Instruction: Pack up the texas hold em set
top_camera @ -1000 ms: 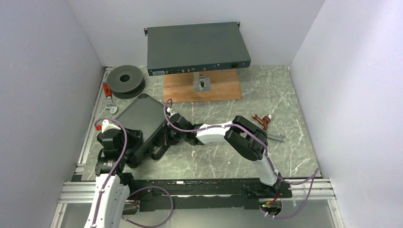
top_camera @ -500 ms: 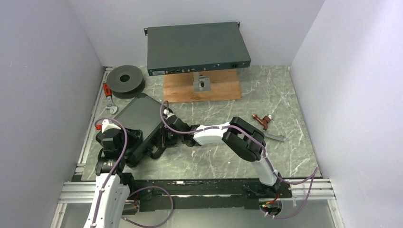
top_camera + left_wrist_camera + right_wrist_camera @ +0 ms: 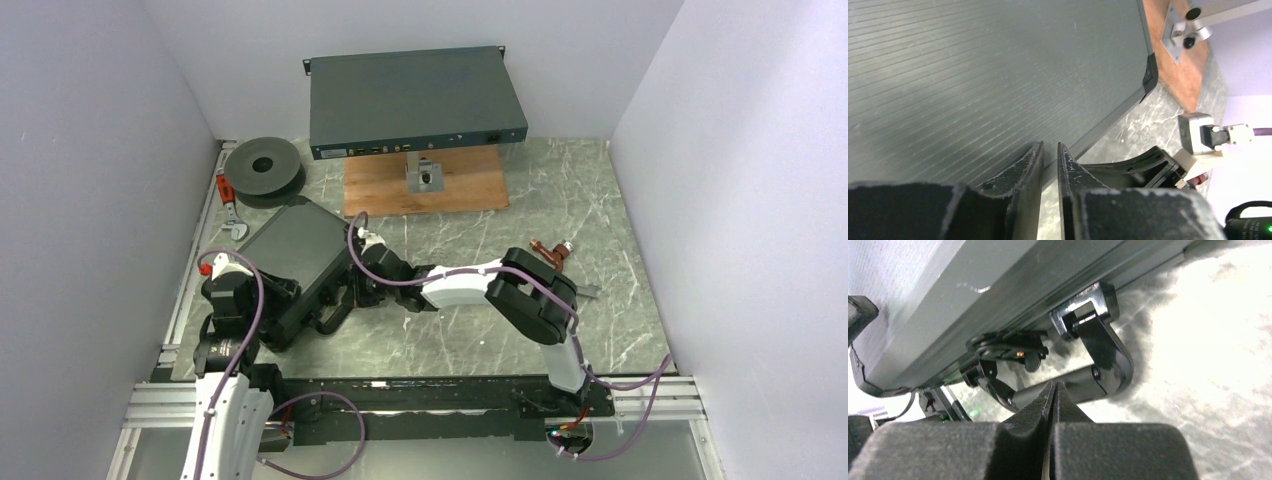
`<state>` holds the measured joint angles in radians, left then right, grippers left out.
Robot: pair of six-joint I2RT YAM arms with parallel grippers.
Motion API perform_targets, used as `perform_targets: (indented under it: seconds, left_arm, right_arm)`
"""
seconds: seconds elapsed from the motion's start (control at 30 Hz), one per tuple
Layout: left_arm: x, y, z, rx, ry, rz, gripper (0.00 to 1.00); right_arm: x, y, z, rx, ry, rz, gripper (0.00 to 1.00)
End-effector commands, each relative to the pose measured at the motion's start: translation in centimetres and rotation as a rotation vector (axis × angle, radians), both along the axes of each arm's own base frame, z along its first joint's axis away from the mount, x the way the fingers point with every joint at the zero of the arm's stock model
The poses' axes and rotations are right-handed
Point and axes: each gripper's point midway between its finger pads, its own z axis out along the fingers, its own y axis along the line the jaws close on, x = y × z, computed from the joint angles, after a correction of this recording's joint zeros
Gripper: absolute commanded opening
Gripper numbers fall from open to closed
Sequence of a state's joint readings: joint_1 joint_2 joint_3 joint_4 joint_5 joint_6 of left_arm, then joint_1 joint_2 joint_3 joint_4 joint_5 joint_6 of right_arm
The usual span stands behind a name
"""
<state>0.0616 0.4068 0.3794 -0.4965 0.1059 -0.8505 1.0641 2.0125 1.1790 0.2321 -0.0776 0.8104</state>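
Observation:
The dark grey ribbed poker case (image 3: 295, 245) lies closed on the table at the left. Its black carry handle (image 3: 335, 318) sticks out from the near right side. My left gripper (image 3: 287, 305) is over the case's near corner; in the left wrist view its fingers (image 3: 1049, 150) stand a narrow slit apart over the lid (image 3: 973, 75) edge, holding nothing. My right gripper (image 3: 352, 288) is shut and empty, low beside the case. Its tips (image 3: 1053, 386) are right at the handle bar (image 3: 1083, 382), below a latch (image 3: 1008, 346).
A grey network switch (image 3: 415, 100) sits on a wooden board (image 3: 470, 185) at the back. A black spool (image 3: 263, 168) and a red-handled wrench (image 3: 228, 200) lie at back left. A copper-coloured tool (image 3: 555, 252) and a metal strip (image 3: 585, 290) lie to the right.
My right gripper pushed left against the case's handle side, then drew back a little to the right; its elbow swung right. My left arm barely moved.

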Motion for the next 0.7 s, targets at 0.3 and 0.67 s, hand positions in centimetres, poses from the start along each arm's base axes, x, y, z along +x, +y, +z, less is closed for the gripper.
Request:
perform_targets:
  seconds: [0.3,0.67]
  left_arm:
    - [-2.4,2.3,9.7,0.250,-0.104,-0.012,0.36]
    - [-4.1,3.4,15.8,0.492,-0.333,-0.044,0.92]
  right_arm:
    - [0.0,-3.3,9.1,0.105,-0.230,-0.023,0.32]
    - [0.7,-8.1,16.7,0.146,-0.500,-0.080,0.75]
